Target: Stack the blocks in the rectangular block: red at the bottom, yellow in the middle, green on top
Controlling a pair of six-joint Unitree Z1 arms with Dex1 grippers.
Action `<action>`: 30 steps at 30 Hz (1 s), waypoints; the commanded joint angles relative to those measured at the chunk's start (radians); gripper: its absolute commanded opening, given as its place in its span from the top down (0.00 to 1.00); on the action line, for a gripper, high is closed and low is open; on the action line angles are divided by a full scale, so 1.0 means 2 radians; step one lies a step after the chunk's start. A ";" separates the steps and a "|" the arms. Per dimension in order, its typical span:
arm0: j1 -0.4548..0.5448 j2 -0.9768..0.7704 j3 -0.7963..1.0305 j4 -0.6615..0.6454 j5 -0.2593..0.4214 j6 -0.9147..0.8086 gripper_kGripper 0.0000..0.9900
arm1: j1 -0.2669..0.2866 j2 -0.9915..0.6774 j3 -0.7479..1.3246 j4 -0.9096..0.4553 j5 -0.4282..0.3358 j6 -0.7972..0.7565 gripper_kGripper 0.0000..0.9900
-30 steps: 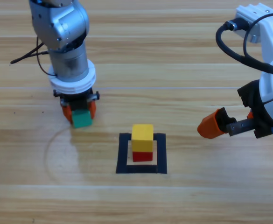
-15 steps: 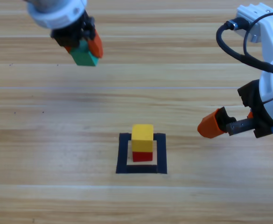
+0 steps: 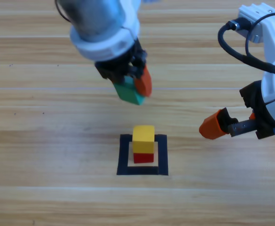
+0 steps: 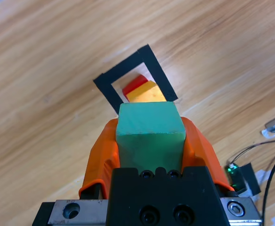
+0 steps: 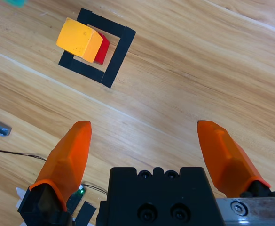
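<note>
Green cube [image 3: 129, 92] sits clamped between the orange jaws of my left end effector [image 3: 136, 88], held in the air above the desk [image 3: 43, 155]. My left arm comes down from the top edge, wrist pointing steeply downward and tipped a little toward the tape rectangle [image 3: 142, 155]. In the high view the cube hangs up-picture and slightly left of the stack, well clear of it. From my left wrist camera the green cube [image 4: 150, 136] fills the space between my jaws, and past its far edge I see the yellow cube [image 4: 146, 92] with a sliver of the red cube [image 4: 134, 84] beside it, both inside the rectangle [image 4: 107, 88].

The yellow cube [image 3: 143, 138] rests squarely on the red cube [image 3: 144, 157] within the black outline.

My right end effector [image 3: 215, 126] waits at the right edge, low and reaching sideways toward the middle, jaws spread wide with nothing between them. Its wrist camera looks across bare wood to the yellow cube [image 5: 78, 39] on the red cube [image 5: 101, 49] in the rectangle [image 5: 117, 56].
</note>
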 commanded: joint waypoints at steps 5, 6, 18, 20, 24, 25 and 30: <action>-0.041 0.074 -0.042 0.050 0.055 -0.164 0.96 | -0.014 0.018 0.003 -0.002 -0.005 0.003 0.00; -0.044 0.077 -0.049 0.055 0.059 -0.181 0.96 | -0.014 0.018 0.003 -0.002 -0.004 0.003 0.00; -0.071 0.101 -0.102 0.099 0.108 -0.323 0.96 | -0.014 0.018 0.003 -0.002 -0.003 0.002 0.00; -0.074 0.106 -0.102 0.099 0.108 -0.324 0.96 | -0.014 0.019 0.003 -0.002 -0.003 0.002 0.00; -0.075 0.116 -0.100 0.099 0.098 -0.312 0.96 | -0.014 0.019 0.003 -0.002 -0.003 0.002 0.00; -0.075 0.117 -0.100 0.100 0.096 -0.309 0.96 | -0.014 0.019 0.003 -0.002 -0.003 0.002 0.00; -0.075 0.132 -0.100 0.099 0.091 -0.293 0.96 | -0.014 0.021 0.003 -0.002 -0.003 0.002 0.00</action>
